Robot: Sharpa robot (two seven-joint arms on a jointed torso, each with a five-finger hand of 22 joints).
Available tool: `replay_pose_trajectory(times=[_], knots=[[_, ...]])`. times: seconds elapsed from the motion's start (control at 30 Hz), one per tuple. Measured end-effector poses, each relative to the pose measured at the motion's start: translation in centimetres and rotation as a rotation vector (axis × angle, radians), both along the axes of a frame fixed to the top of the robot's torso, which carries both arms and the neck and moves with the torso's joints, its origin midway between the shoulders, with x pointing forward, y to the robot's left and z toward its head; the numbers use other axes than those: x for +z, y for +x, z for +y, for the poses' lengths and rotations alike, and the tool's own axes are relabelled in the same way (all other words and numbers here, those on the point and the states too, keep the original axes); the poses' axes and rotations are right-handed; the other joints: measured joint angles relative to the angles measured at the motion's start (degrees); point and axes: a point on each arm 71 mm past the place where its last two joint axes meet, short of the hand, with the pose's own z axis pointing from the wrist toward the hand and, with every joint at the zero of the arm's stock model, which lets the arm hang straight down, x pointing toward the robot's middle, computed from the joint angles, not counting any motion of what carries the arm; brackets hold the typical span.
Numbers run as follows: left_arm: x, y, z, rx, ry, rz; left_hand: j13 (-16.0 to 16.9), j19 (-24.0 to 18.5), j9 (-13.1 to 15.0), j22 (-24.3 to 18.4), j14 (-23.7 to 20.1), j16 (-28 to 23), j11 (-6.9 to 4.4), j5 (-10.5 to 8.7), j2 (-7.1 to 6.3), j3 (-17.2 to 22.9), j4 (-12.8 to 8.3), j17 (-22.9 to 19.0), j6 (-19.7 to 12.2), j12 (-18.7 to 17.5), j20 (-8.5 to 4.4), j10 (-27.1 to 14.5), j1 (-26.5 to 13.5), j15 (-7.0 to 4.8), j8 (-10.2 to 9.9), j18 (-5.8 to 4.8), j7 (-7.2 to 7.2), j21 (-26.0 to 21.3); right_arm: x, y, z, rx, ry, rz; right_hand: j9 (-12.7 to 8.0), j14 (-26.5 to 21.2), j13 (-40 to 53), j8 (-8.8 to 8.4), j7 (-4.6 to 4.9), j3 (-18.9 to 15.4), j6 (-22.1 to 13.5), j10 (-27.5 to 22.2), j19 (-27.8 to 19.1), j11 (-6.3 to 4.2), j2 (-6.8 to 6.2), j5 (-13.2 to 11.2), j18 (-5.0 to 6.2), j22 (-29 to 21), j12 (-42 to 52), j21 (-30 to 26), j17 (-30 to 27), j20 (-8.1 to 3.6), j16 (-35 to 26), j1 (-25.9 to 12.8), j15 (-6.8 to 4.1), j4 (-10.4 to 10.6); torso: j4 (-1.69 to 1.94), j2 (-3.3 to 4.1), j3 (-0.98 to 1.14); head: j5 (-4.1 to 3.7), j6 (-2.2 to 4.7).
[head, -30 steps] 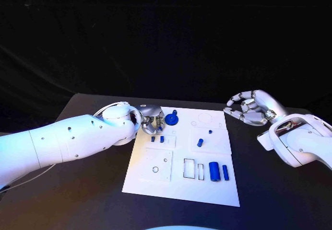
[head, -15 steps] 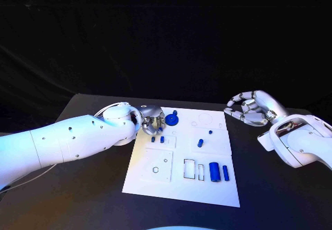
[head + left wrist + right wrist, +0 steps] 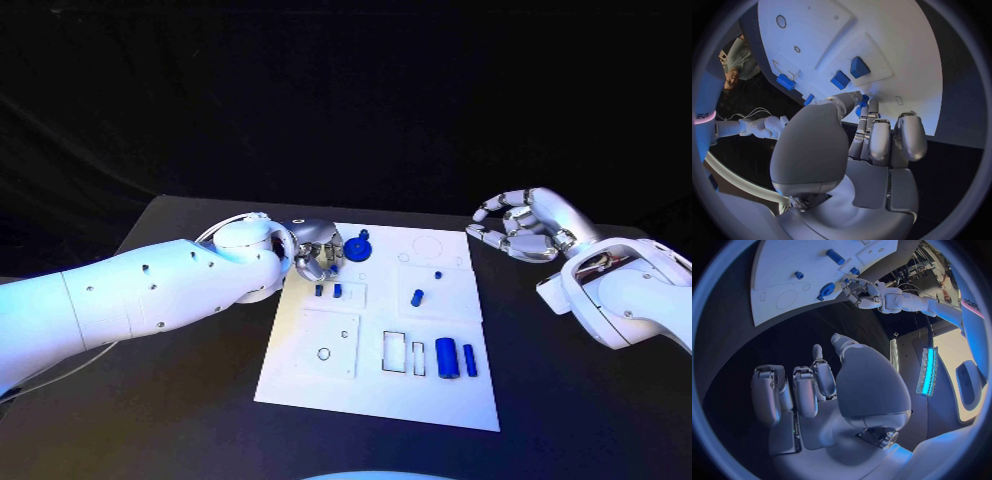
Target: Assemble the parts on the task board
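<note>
Task board [image 3: 378, 395]: nearest the robot, two blue cylinders [image 3: 456, 358] are seen lying beside vacant rectangular recesses; mid-board, two small pegs [image 3: 327, 290] and one angled peg [image 3: 417, 297] are seated. Assembly is judged partial. At the far edge, a small blue peg beside the blue disc part [image 3: 356, 249] is at the left hand's fingertips; this is seen in the left wrist view, a firm grip cannot be told. The right hand [image 3: 522, 226] is held off-board, fingers curled, empty.
</note>
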Motion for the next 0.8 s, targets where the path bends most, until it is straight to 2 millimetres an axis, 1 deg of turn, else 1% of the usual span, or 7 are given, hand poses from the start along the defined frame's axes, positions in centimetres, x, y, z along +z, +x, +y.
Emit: replay_pose_trajectory(times=[0.27,0.5,0.6,0.63,0.7,0.77,0.8], knots=[[0.0,0.0,0.1,0.003,0.000,0.000,-0.06,-0.26,0.00,-0.44,-0.30,-0.23,0.43,0.00,-0.02,-0.82,-0.19,-0.51,-0.24,-0.69,0.26,-1.27,-0.47,0.30,-0.75,0.00,0.24,-0.54,0.0,0.0,0.0,-0.001,0.000,-0.001,0.00,0.00,-0.01,0.00,0.00,0.00,0.00,0.00,0.00,0.00,0.00,0.00,0.00,0.00,0.00,0.00,-0.01,0.00,0.00,0.00,0.00,0.00,-0.01,0.00,0.00,0.03,-0.05],[0.0,-0.1,0.5,0.008,0.000,-0.001,0.27,-0.93,-0.36,-1.74,-0.72,-0.46,0.92,0.00,0.16,-4.96,-0.17,-1.97,-2.37,-1.05,0.93,-4.87,-1.51,0.72,-2.94,0.00,-0.12,-1.54,0.0,0.1,-0.2,-0.006,-0.002,-0.001,-0.01,0.00,-0.01,0.00,0.00,0.00,0.00,0.00,0.00,0.00,0.00,0.00,0.00,-0.01,0.00,0.00,-0.01,0.00,0.00,0.00,0.00,0.00,-0.01,0.00,-0.04,0.05,-0.04],[0.1,-0.2,0.8,0.012,-0.003,-0.003,0.79,-1.39,-0.47,-3.12,-1.02,-0.46,1.31,0.00,0.15,-9.12,0.84,-2.61,-3.71,-0.52,1.38,-7.56,-1.51,1.02,-4.05,0.00,-0.82,-2.68,-0.1,0.2,-0.4,-0.011,-0.004,-0.002,-0.01,0.00,-0.01,0.00,0.00,0.00,0.00,-0.56,0.00,-0.12,0.00,0.00,0.00,0.03,-0.69,-0.48,-0.01,0.00,-0.22,0.00,0.00,0.00,0.00,0.01,-0.04,0.08,-0.04],[0.1,-0.2,0.9,0.013,-0.006,-0.005,1.08,-1.81,-0.45,-4.38,-1.24,-0.46,1.42,0.25,0.94,-12.81,1.92,-3.02,-4.53,0.04,1.78,-9.31,-0.72,1.23,-4.60,0.00,-1.07,-3.65,-0.1,0.2,-0.5,-0.013,-0.005,-0.002,-0.01,0.00,-1.03,0.00,0.00,0.00,0.00,-2.34,0.00,-0.07,0.00,0.00,0.64,0.04,-2.32,-0.97,-0.01,0.00,-0.37,0.00,0.00,0.00,0.01,0.00,-0.04,0.09,-0.04],[0.2,-0.3,1.1,0.017,-0.016,-0.009,1.53,-1.96,-0.27,-5.45,-1.23,-0.46,1.69,0.38,2.60,-17.94,3.85,-3.21,-5.04,1.27,1.73,-11.15,1.10,1.23,-5.13,0.00,-1.50,-4.48,-0.1,0.3,-0.6,-0.017,-0.007,-0.001,-0.01,0.00,-6.03,0.00,0.00,0.00,0.00,-6.82,0.00,-0.07,0.00,0.00,0.91,0.04,-7.08,-2.64,-0.01,0.00,-1.39,0.00,0.00,0.00,0.02,0.01,-0.04,0.09,-0.04],[0.4,-0.3,1.4,0.025,-0.038,-0.014,1.77,-2.56,0.00,-6.77,-1.33,-0.46,1.83,0.39,3.22,-20.98,5.63,-3.53,-5.14,2.13,1.83,-12.37,2.74,1.33,-5.13,0.07,-1.40,-5.50,-0.2,0.5,-0.7,-0.020,-0.011,0.001,0.01,0.00,-13.16,-0.16,-0.12,0.31,-0.12,-12.27,0.12,0.03,-0.15,0.00,1.47,0.04,-13.94,-4.28,-0.01,-0.16,-2.24,0.16,0.00,-0.07,0.03,0.00,-0.06,0.12,-0.02],[0.5,-0.3,1.6,0.030,-0.053,-0.015,1.83,-2.92,0.10,-7.56,-1.53,-0.46,1.83,0.39,3.39,-21.88,6.40,-3.90,-5.14,2.45,1.87,-12.71,3.48,1.53,-5.13,0.80,-1.40,-6.09,-0.2,0.5,-0.8,-0.021,-0.013,0.003,0.01,0.00,-19.74,-0.45,-0.06,0.87,-0.40,-17.20,-0.23,-0.10,-0.50,0.00,1.91,0.04,-20.57,-5.51,-0.01,-0.51,-2.92,0.50,0.00,-0.02,0.03,0.01,-0.06,0.13,0.01]])
